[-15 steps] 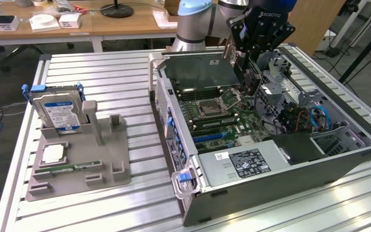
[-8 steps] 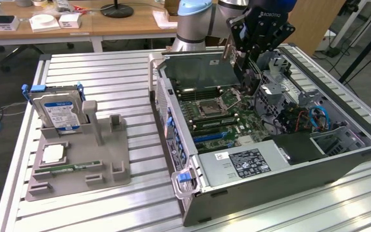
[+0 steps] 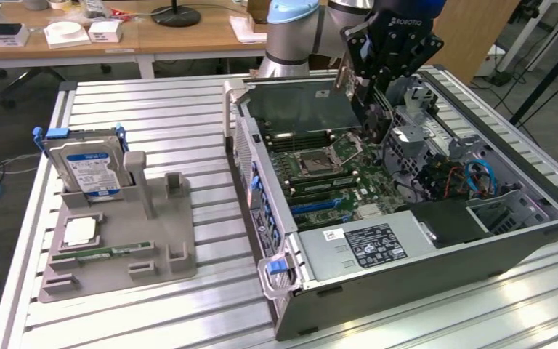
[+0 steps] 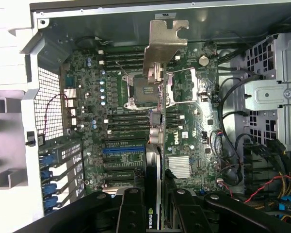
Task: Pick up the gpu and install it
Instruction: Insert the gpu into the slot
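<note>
My gripper (image 3: 376, 87) hangs over the far end of the open computer case (image 3: 289, 320), shut on the gpu (image 3: 340, 76), whose long silver bracket stands upright beside the fingers. In the wrist view the gpu (image 4: 164, 53) is seen edge-on, running from the silver bracket down to the black fingers (image 4: 131, 213) clamped on either side of it. The card hovers above the motherboard (image 4: 116, 121), over the processor socket (image 4: 138, 87) and crosswise to the blue expansion slot (image 4: 123, 150). It is not touching the board.
In the exterior view's left a grey holder (image 3: 163, 269) carries a silver hard drive (image 3: 85, 163), a small chip (image 3: 81, 231) and a green memory stick (image 3: 114, 252). Drive cages and cables (image 3: 453, 174) fill the case's right side. A power supply (image 3: 376, 243) sits at its near end.
</note>
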You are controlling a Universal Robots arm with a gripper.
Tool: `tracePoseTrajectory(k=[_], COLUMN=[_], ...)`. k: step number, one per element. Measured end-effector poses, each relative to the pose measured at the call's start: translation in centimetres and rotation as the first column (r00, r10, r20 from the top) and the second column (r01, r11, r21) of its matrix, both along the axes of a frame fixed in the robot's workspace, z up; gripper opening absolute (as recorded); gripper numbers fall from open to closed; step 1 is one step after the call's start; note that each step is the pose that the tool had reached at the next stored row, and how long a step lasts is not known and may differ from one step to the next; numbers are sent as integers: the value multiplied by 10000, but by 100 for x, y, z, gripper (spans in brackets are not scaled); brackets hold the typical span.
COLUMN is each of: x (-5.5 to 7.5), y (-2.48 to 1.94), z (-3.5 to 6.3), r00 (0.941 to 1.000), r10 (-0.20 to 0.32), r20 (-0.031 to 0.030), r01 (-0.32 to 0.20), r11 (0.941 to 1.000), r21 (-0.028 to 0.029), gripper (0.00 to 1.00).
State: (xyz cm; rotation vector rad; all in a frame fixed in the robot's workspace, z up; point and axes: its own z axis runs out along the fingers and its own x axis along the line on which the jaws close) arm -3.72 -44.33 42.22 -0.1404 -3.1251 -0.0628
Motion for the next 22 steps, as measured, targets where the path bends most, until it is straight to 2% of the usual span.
tracePoseTrajectory(k=[14,22], x=[0,-1], y=[0,0], z=[0,0], r00=[10000,9994], r10=[27,336], r20=[0,0], r01=[-27,-336], r11=[10000,9994], r21=[0,0], gripper=[26,26])
